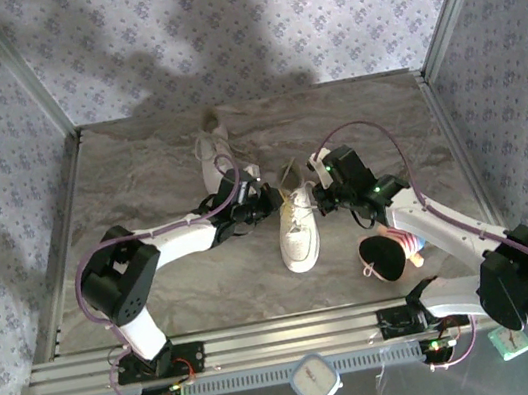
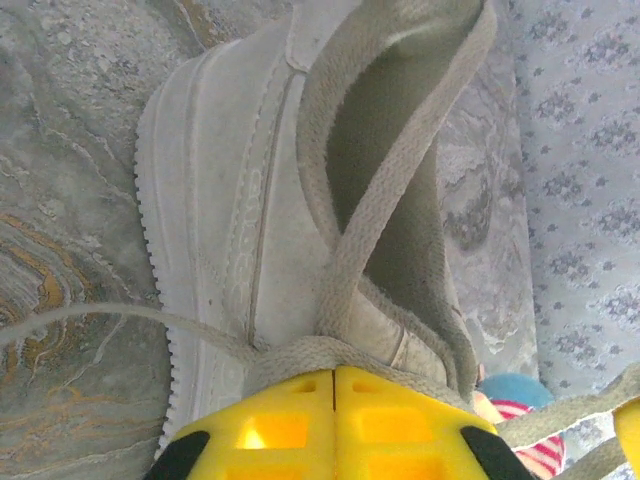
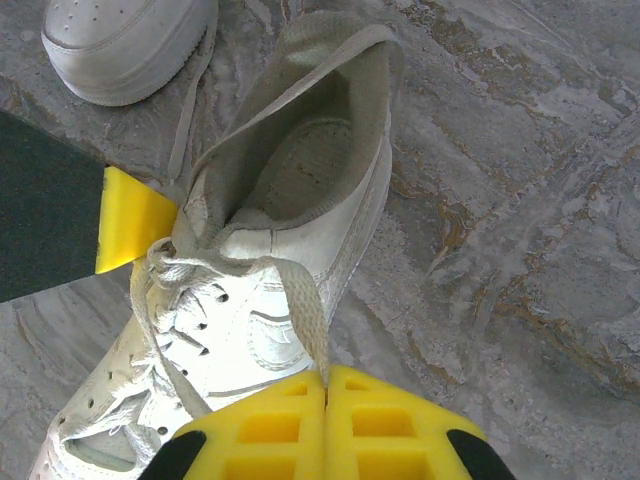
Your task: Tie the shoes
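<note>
**2 grippers pinch the laces of the near shoe**

The marbled table (image 1: 139, 178) carries 2 white shoes; the near shoe (image 1: 299, 237) lies at centre, toe toward the near edge; the far shoe (image 1: 214, 160) lies beyond it to the left, well apart. A black-and-pink plush toy (image 1: 387, 256) sits to the right of the near shoe. The left gripper (image 1: 273, 203) is at that shoe's left side and the right gripper (image 1: 320, 200) at its right; each has its jaws pressed together on the laces (image 3: 305, 310), which run up to the shoe's opening.
</note>
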`<state>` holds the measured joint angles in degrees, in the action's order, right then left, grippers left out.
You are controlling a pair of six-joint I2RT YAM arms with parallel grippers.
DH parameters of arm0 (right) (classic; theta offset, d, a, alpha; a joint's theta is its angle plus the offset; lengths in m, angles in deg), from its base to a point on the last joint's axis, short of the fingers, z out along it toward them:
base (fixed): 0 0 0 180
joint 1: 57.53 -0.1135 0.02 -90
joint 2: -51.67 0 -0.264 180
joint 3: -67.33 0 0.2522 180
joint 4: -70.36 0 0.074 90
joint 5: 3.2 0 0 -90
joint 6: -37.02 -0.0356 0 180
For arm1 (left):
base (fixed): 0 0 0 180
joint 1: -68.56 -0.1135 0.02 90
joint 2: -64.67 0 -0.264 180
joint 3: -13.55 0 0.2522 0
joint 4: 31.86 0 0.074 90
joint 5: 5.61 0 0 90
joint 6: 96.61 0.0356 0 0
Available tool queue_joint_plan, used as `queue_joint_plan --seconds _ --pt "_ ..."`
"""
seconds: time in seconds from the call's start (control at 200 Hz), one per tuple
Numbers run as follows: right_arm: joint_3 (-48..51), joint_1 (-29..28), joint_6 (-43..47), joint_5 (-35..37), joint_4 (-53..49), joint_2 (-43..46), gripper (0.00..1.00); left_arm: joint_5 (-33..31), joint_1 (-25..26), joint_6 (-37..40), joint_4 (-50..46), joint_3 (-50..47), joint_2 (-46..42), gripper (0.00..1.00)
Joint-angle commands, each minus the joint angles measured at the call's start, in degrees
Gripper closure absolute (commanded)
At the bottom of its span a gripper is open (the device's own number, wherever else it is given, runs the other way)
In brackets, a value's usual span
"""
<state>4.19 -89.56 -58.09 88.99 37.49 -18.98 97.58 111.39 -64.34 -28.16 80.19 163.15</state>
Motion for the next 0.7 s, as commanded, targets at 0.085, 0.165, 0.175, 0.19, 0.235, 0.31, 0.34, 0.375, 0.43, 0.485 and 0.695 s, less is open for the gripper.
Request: queue_joint_plan --seconds 0.085,0.165,0.175,0.19,0.235,0.31,0.34,0.375,0.43,0.485,0.695 --pt "0.85 -0.38 -0.99 2.04 0.65 0.74 1.00 -2.53 -0.31 1.77 4.00 -1.96 -3.44 1.00" --pt "0.96 -0.36 -1.22 2.97 0.70 1.25 1.00 -2.59 -0.38 2.98 4.32 -3.16 -5.08 1.00" --pt "0.98 -0.32 -1.22 3.12 0.71 1.31 1.00 -2.56 -0.38 3.11 4.40 -3.34 -5.30 1.00" --pt "1.00 -0.32 -1.22 3.27 0.69 1.38 1.00 -2.47 -0.39 3.41 4.43 -3.46 -5.50 1.00" --pt "1.04 -0.23 -1.29 3.55 0.69 1.63 1.00 -2.24 -0.38 4.21 4.30 -3.94 -6.28 1.00" --pt "1.18 -0.14 -1.44 4.14 0.74 1.97 1.00 -2.17 -0.47 5.44 4.13 -4.77 -7.18 1.00" --pt "1.20 -0.09 -1.55 4.51 0.60 1.99 1.00 -1.92 -0.55 5.82 4.21 -5.18 -7.48 1.00" --pt "1.18 -0.05 -1.69 4.95 0.53 2.08 1.00 -1.56 -0.64 6.32 4.48 -5.53 -7.80 1.00" --pt "1.04 0.19 -1.96 5.51 0.28 1.93 1.00 -0.69 -0.82 7.13 4.97 -6.20 -8.24 1.00" --pt "0.94 0.30 -2.10 5.72 0.02 1.93 1.00 -0.21 -0.99 8.07 5.50 -6.69 -8.77 1.00" --pt "0.45 0.73 -2.16 5.78 -0.70 1.41 1.00 3.01 -1.36 13.42 10.25 -8.67 -10.30 1.00"
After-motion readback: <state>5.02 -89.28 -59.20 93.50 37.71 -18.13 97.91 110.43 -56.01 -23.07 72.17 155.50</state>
